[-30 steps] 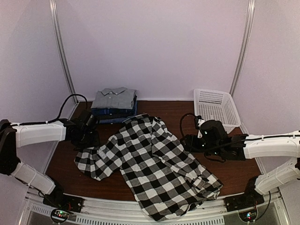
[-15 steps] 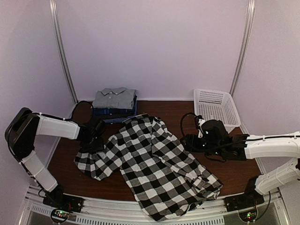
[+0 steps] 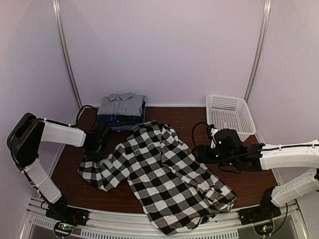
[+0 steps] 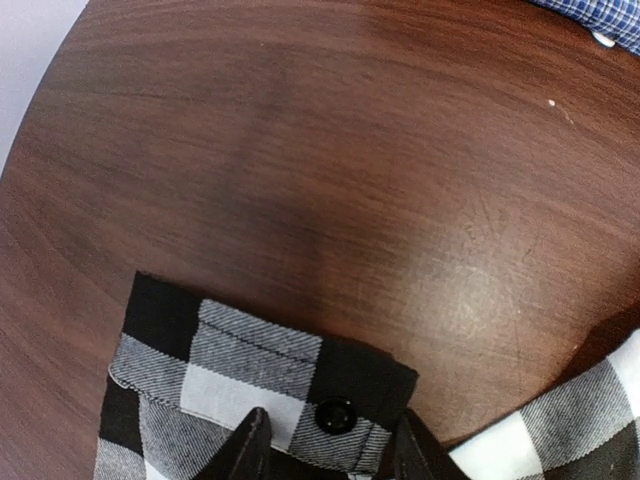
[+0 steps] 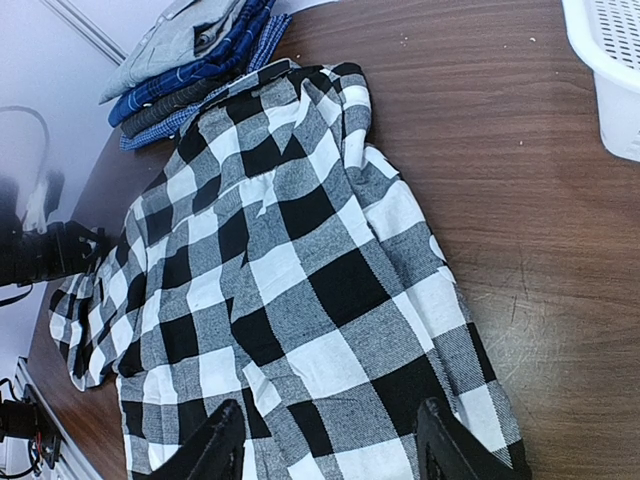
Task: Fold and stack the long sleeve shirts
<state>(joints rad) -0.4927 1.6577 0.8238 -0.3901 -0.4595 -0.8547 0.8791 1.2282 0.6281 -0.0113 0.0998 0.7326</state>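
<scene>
shirt: the black-and-white check shirt [image 3: 164, 174] lies open and rumpled mid-bench, collar toward 12 o'clock; its left sleeve runs out to 9 o'clock
stack: folded shirts [image 3: 122, 110] at 11 o'clock, a grey one on top; basket [image 3: 230, 115] at 1 o'clock
left claw: my left claw [image 4: 330, 440] is released; its fingers stand parted astride the sleeve cuff [image 4: 260, 370], the button [image 4: 334, 416] between them
right claw: my right claw [image 5: 330, 435] is released too, hovering well above the shirt's 3 o'clock edge; grasping nothing
step: I judge this is the sleeve pick-up, before folding it across the body
doing it well: I'd press down to the bench [image 4: 350, 150], clench on both cuff layers behind the button, lift only just clear, then carry toward 3 o'clock without dragging the body
left wrist only: the button and cuff stitching
right wrist and top: blue layers under the grey shirt
top only: the bunched hem at 5 o'clock
</scene>
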